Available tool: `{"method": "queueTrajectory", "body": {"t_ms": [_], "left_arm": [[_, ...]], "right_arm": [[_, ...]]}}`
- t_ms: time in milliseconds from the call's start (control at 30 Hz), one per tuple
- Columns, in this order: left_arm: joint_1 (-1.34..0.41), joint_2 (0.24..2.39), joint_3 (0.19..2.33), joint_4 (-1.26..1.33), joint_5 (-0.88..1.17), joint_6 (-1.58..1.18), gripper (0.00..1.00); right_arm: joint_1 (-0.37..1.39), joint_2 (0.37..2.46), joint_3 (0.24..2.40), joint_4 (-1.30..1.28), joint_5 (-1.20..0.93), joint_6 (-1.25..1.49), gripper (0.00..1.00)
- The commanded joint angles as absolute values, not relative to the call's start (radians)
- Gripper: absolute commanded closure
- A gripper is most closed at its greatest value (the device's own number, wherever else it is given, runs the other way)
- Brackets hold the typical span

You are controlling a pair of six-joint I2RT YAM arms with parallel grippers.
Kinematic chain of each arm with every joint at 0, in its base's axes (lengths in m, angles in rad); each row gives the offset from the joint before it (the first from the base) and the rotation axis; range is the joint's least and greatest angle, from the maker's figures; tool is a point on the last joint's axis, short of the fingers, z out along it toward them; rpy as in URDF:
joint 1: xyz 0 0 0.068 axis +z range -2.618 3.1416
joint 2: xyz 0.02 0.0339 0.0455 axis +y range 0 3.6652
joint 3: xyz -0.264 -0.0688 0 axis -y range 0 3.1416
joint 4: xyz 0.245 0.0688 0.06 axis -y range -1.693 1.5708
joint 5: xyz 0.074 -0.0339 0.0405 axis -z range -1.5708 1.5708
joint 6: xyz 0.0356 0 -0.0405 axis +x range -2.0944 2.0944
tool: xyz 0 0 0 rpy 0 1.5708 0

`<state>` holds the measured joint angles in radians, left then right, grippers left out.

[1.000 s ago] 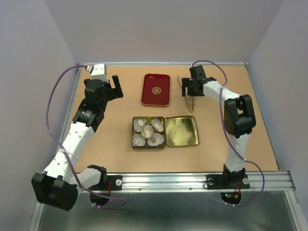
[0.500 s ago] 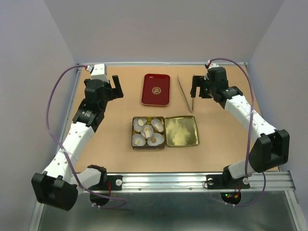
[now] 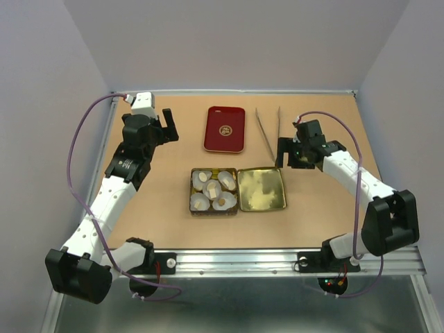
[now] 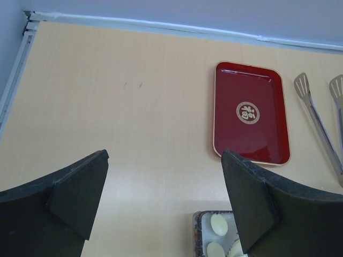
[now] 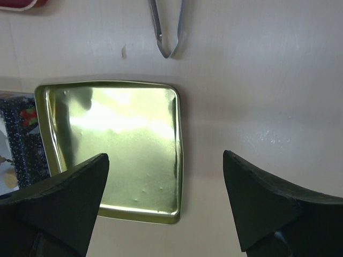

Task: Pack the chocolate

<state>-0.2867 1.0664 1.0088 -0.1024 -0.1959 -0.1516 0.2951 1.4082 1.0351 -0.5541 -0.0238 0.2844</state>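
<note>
The chocolate [image 3: 222, 202], tiny cream and light-brown pieces, sits in fluted white paper cups [image 3: 198, 203] inside the patterned tin [image 3: 191, 191], just left of the right gripper [image 5: 163, 160], whose jaws stand wide apart above the shiny gold lid [image 5: 118, 144]. The left gripper [image 4: 164, 156], equally spread, hovers well apart from the tin, near a glossy red rectangular tray [image 4: 249, 112]

The right gripper [image 3: 290, 161] has left the long metal tweezers [image 3: 267, 135] lying flat on the table and pulled nearer, jaws apart, above the shallow gold tin lid [image 3: 261, 189]
</note>
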Motion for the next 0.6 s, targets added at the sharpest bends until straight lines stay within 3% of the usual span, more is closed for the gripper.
{"method": "queueTrajectory", "body": {"t_ms": [0, 333, 567], "left_arm": [[-0.291, 1.051, 1.040, -0.066, -0.192, -0.158, 0.01], [-0.293, 1.063, 1.040, -0.060, -0.176, -0.166, 0.01], [-0.293, 1.063, 1.040, -0.060, -0.181, -0.164, 0.01]], "right_arm": [[0.291, 1.405, 0.990, -0.554, -0.070, 0.322, 0.09], [0.291, 1.457, 0.936, -0.551, -0.063, 0.337, 0.13], [0.304, 1.511, 0.923, -0.532, -0.026, 0.356, 0.21]]}}
